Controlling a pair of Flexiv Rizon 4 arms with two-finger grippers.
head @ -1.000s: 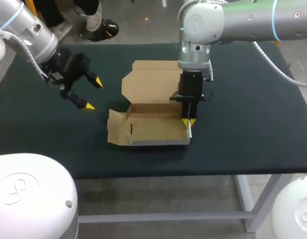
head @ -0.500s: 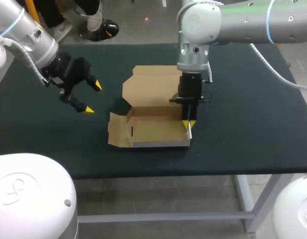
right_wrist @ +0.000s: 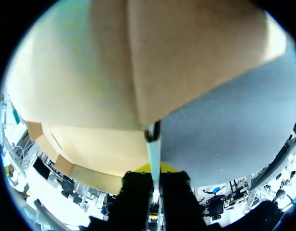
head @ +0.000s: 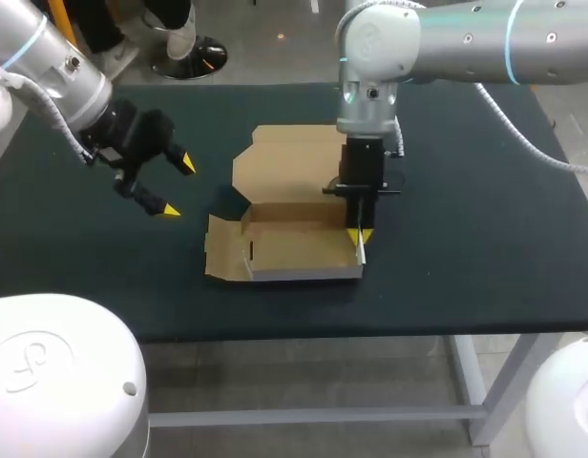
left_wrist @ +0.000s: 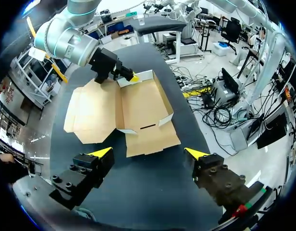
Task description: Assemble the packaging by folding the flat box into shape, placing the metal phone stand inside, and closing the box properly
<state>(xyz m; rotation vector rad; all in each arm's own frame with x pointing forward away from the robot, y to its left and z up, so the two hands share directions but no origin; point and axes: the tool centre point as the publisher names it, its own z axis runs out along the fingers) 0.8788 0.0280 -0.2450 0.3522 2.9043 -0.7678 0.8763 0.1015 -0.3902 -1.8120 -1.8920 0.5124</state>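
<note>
Now, where: the brown cardboard box [head: 294, 243] sits centre-frame on the dark table [head: 485, 239], walls up, lid open.
Handling: we judge it light, thin and easily creased; best held by wall edges or flaps.
Axis: long side runs left-right; lid points to the upper edge.
Right gripper [head: 359, 239]: pinched on the box's right end wall.
Left gripper [head: 177, 184]: fingers apart, holding nothing, left of the box.

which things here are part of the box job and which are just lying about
Part of the job:
- box, half folded, lid open
- right claw, shut on the box's right wall
- left claw, open, off to the box's left
- stand: not in view

Just lying about:
- nothing that shows; only the table itself
</note>
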